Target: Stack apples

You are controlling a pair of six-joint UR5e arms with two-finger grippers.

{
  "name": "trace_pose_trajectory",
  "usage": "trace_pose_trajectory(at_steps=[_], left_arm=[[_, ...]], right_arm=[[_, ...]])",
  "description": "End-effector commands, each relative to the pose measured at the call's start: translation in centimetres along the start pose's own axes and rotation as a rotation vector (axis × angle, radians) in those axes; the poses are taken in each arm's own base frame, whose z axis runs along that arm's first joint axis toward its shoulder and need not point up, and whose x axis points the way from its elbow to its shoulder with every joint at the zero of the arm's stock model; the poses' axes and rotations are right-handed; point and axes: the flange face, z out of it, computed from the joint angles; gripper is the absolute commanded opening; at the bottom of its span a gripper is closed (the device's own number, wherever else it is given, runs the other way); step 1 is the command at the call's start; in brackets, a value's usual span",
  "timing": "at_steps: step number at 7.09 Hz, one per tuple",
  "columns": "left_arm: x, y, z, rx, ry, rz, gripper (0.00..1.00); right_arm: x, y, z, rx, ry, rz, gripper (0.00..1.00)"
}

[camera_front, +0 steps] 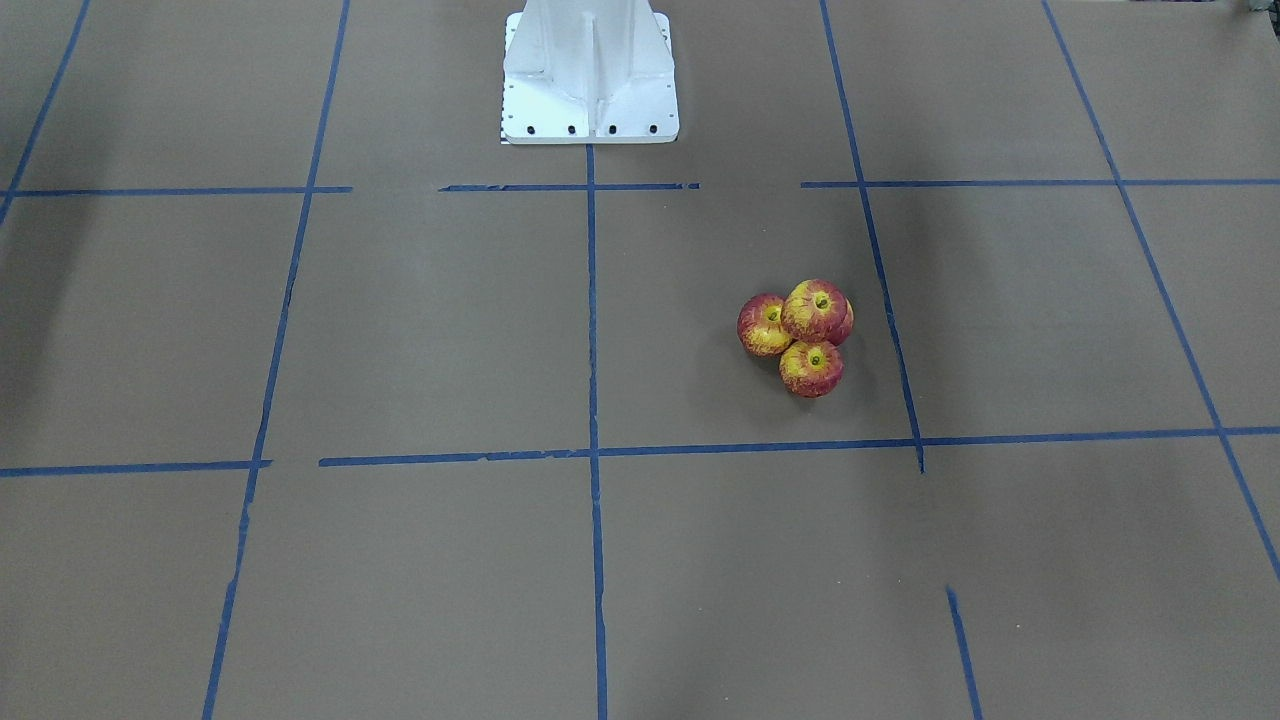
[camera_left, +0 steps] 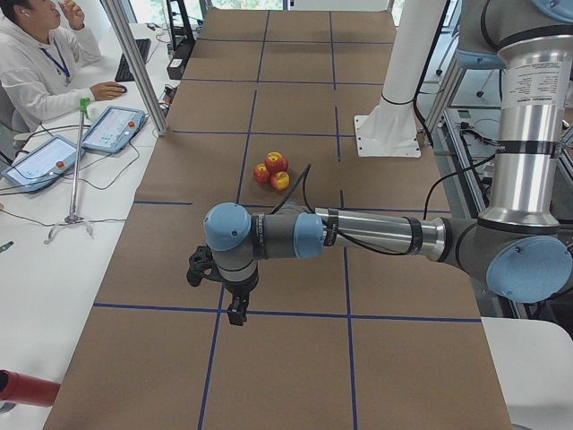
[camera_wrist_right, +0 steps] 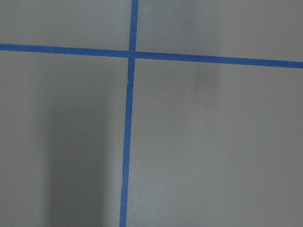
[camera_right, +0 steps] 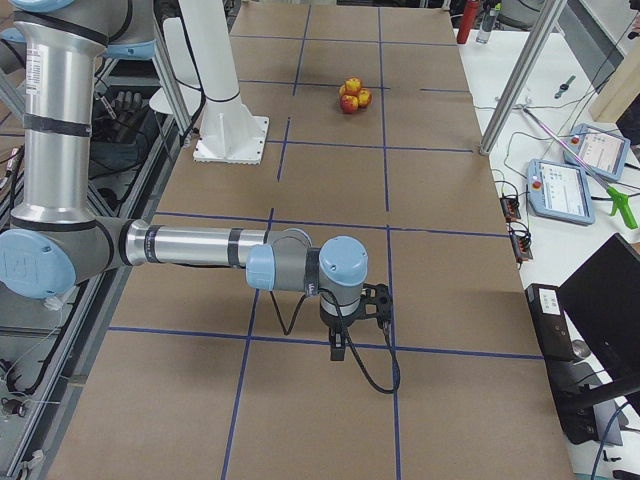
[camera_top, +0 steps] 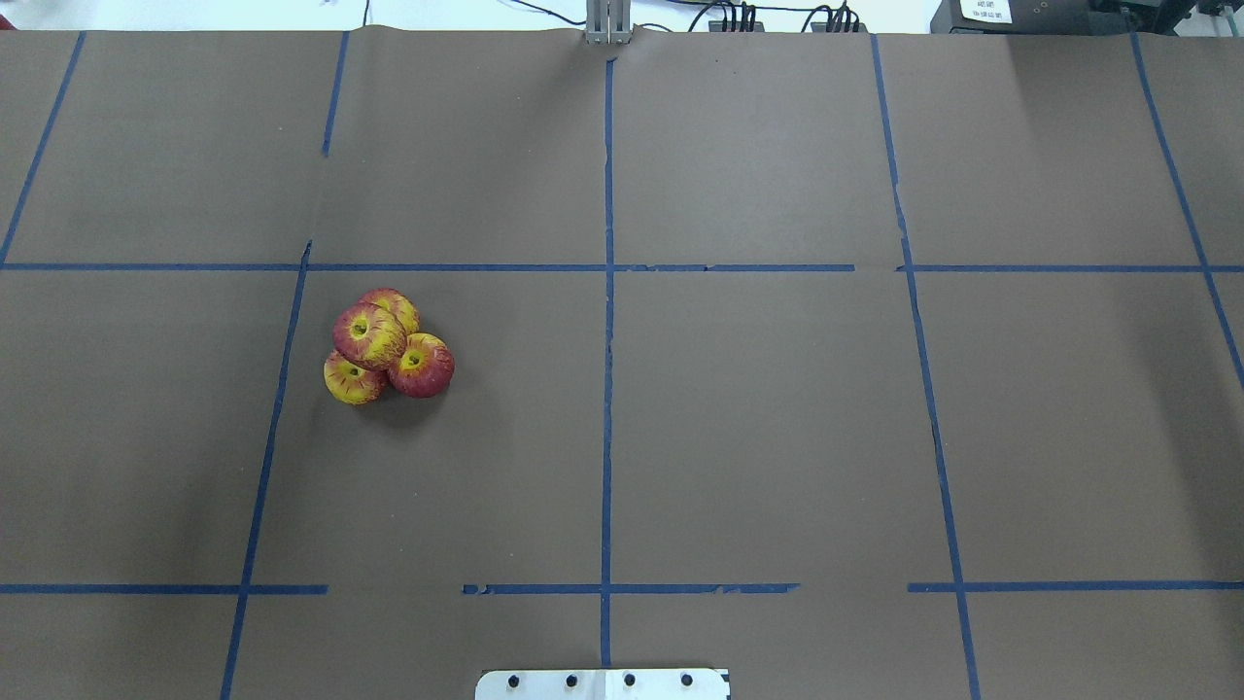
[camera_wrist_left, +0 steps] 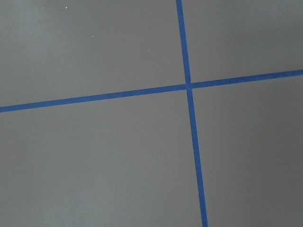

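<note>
Piled on the brown tabletop (camera_top: 777,437), on the robot's left, within one square of blue tape (camera_top: 607,408): apples (camera_top: 387,342), three touching below, one atop. White pedestal (camera_front: 590,80) well apart. Over tape crossings at opposite tabletop ends, left gripper (camera_left: 235,313) and right gripper (camera_right: 338,348); open or closed, cannot tell.

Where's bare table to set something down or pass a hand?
Bare: every square on the robot's right of the centre tape line; also the row between the apples and the base plate. Crowded only at the apples: four touching, one on top.
</note>
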Motion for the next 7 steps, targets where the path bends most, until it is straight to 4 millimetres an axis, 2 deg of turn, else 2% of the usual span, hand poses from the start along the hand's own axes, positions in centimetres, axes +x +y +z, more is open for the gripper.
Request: trace_pose_trajectory(at_steps=[1, 7], left_arm=[[-0.32, -0.09, 0.86, -0.002, 0.000, 0.007, 1.00], [-0.10, -0.30, 0.72, 0.013, -0.001, 0.023, 1.00]], right_arm=[[0.00, 0.00, 0.00, 0.000, 0.000, 0.000, 1.00], [0.00, 0.00, 0.00, 0.000, 0.000, 0.000, 1.00]])
